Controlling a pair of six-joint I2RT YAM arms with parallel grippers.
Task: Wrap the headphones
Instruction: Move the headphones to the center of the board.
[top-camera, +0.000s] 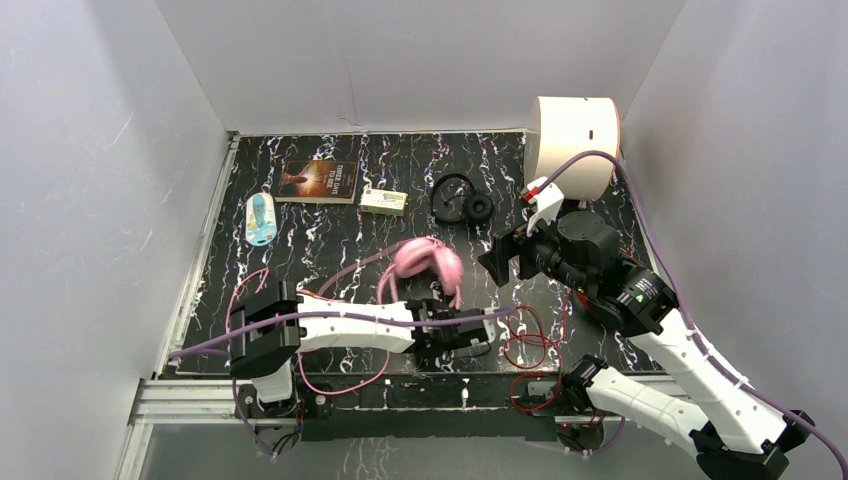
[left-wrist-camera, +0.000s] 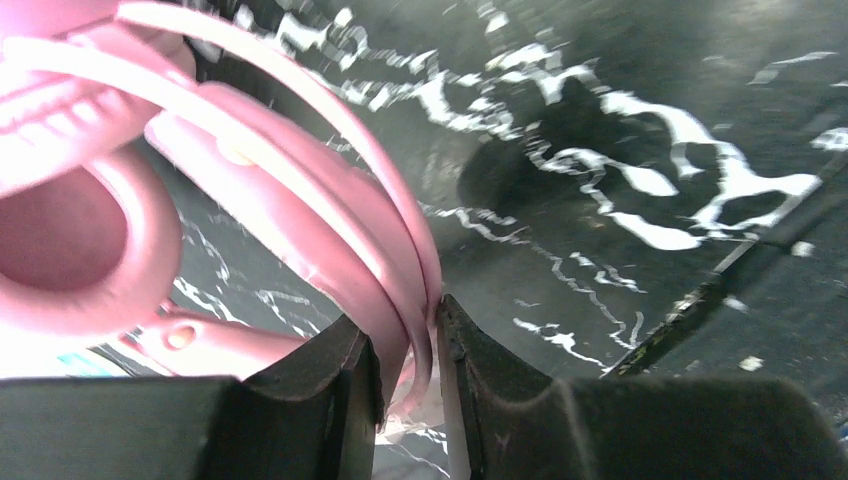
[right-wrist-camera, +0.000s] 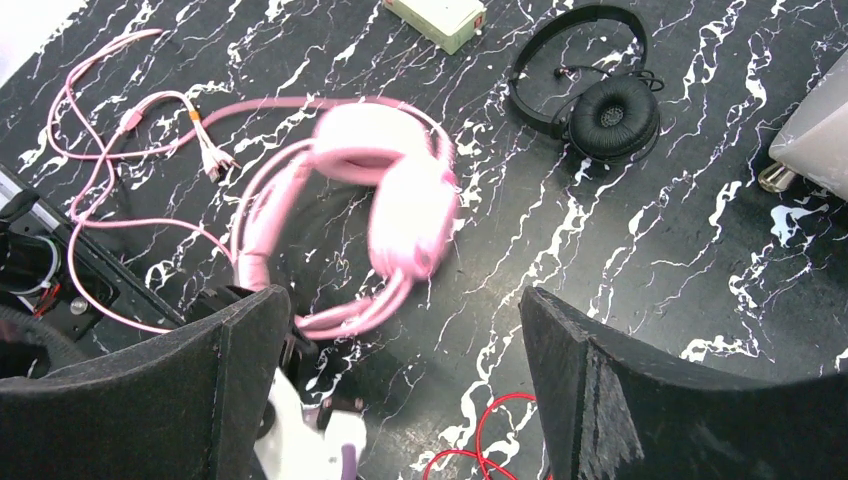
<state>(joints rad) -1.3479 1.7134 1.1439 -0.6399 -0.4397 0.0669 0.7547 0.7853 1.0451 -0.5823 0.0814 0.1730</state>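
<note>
The bulky pink headphones (top-camera: 430, 260) are held up off the black marbled mat, blurred in the right wrist view (right-wrist-camera: 390, 200). My left gripper (top-camera: 440, 318) is shut on their pink headband (left-wrist-camera: 395, 270). Their pink cable (right-wrist-camera: 110, 190) lies looped to the left on the mat. The small black headphones (top-camera: 462, 200) lie at the back, also in the right wrist view (right-wrist-camera: 600, 100). My right gripper (top-camera: 500, 255) is open and empty, raised to the right of the pink headset. A red cable (top-camera: 530, 340) lies coiled near the front; the red headset is hidden.
A book (top-camera: 320, 180), a small green box (top-camera: 384, 201) and a blue packaged item (top-camera: 261, 218) lie at the back left. A white cylinder (top-camera: 572, 145) stands at the back right. White walls enclose the mat.
</note>
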